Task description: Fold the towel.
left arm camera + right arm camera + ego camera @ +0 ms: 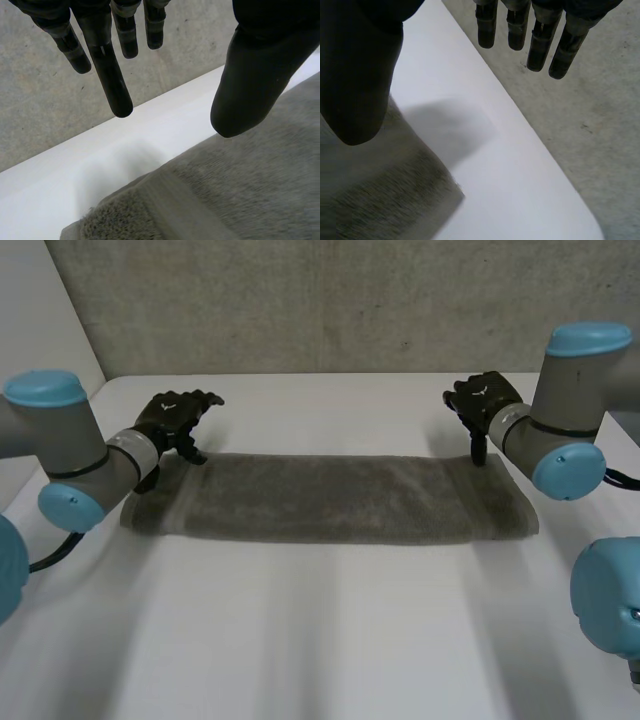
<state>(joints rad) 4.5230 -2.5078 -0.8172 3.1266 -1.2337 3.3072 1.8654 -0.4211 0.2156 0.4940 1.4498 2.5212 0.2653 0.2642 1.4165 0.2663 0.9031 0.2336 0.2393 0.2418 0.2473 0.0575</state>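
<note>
Two hands, left hand (176, 414) half open and right hand (483, 396) wide open, hover with grey towel (330, 498) corners seemingly under their thumbs; shallow pinches could slip.

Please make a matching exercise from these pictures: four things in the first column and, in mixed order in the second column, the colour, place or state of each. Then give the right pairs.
Column one
1. towel
2. left hand
3. right hand
4. table

Column two
a. white, bears the cloth
b. open, at the far corner of the cloth on the robot's right side
c. grey, lying flat as a long strip
d. open, at the far corner of the cloth on the robot's left side

Pairs: 1-c, 2-d, 3-b, 4-a
</note>
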